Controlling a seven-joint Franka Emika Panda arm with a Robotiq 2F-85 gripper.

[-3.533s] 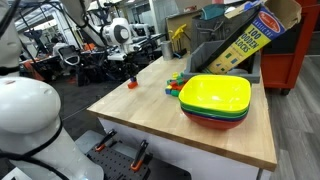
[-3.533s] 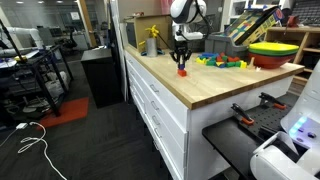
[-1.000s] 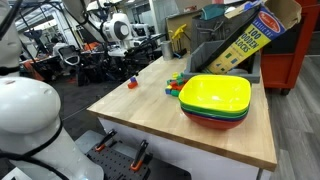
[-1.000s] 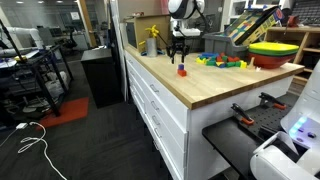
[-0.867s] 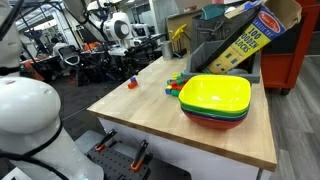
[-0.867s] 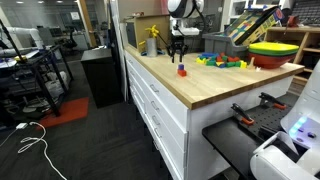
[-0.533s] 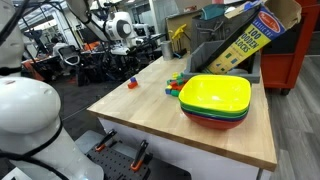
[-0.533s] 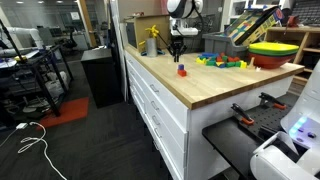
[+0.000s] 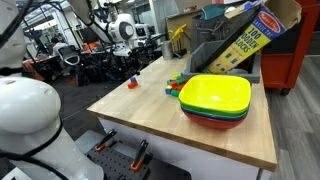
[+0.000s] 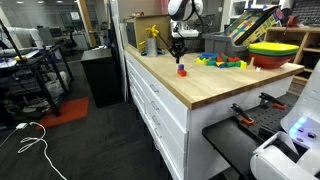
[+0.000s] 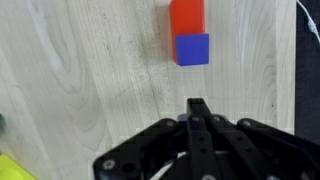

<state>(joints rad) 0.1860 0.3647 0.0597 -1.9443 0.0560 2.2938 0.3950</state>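
the tool (image 11: pixel 198 108), jaws pressed together and empty, hovers above the bench (image 11: pixel 80 60) near a blue block (image 11: pixel 192 49) touching a red block (image 11: pixel 186 17).

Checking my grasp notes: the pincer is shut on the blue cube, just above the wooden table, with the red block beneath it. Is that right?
Not quite. The pincer is shut, but on nothing: its fingers meet with no object between them. The blue cube sits apart from it on top of the red block. The wrist view shows this.
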